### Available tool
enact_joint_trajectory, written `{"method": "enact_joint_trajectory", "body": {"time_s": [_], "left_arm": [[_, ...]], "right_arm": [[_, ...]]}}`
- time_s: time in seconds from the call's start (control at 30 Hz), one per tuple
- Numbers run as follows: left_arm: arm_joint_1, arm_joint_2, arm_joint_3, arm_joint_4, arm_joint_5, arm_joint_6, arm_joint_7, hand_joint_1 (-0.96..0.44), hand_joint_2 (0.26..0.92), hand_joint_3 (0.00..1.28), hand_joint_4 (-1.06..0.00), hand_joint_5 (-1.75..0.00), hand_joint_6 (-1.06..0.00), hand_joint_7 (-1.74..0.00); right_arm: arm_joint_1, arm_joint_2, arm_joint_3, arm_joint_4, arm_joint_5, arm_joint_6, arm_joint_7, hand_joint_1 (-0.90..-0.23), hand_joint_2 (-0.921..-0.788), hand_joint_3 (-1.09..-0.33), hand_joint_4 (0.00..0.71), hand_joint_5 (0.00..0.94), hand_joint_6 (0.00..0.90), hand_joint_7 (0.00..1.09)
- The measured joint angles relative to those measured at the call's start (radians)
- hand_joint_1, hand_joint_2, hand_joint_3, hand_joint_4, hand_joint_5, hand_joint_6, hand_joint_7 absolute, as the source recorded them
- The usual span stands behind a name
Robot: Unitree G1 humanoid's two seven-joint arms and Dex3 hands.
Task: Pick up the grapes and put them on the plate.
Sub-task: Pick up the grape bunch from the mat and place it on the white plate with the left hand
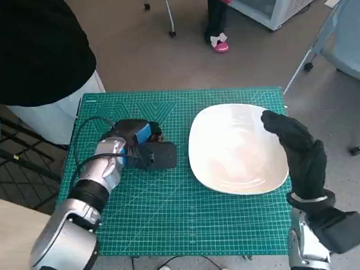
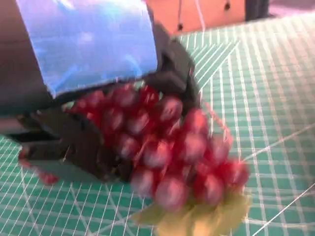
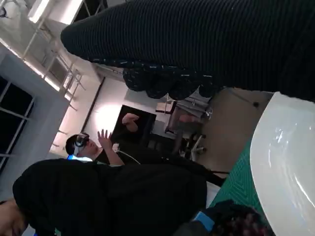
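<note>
A bunch of red grapes (image 2: 167,157) with a yellow-green leaf (image 2: 197,219) shows in the left wrist view, where my left hand's black fingers (image 2: 74,142) wrap around it just over the green mat. From the head view my left hand (image 1: 143,145) covers the bunch at the mat's left middle, so only a sliver of grapes (image 1: 158,136) shows. The white plate (image 1: 228,151) lies to the right of that hand with nothing on it. My right hand (image 1: 297,148) hangs over the plate's right rim, holding nothing. The right wrist view shows the plate (image 3: 285,167) and the grapes (image 3: 238,223).
The green cutting mat (image 1: 171,213) covers the small table. A person in black stands at the table's far left corner (image 1: 32,46). Another person wearing a headset (image 3: 81,145) shows far off. Chair legs and a person's pink shoe (image 1: 220,45) are on the floor beyond.
</note>
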Motion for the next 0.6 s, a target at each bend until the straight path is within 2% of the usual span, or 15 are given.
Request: {"method": "enact_joint_trajectory", "body": {"time_s": [0.23, 0.6], "left_arm": [[0.070, 0.053, 0.030, -0.216, -0.001, 0.034, -0.045, 0.00, 0.920, 0.09, -0.67, -1.20, -0.59, -1.19], [0.149, 0.129, 0.107, -0.553, -0.005, 0.048, -0.094, 0.00, 0.920, 0.08, -0.67, -1.31, -0.64, -1.02]], "right_arm": [[-0.003, 0.001, 0.001, 0.000, 0.000, 0.002, 0.000, -0.616, -0.921, -0.871, 0.425, 0.001, 0.083, 0.41], [-0.007, 0.007, 0.003, 0.000, 0.000, 0.002, -0.001, -0.616, -0.921, -0.871, 0.425, 0.001, 0.083, 0.41]]}}
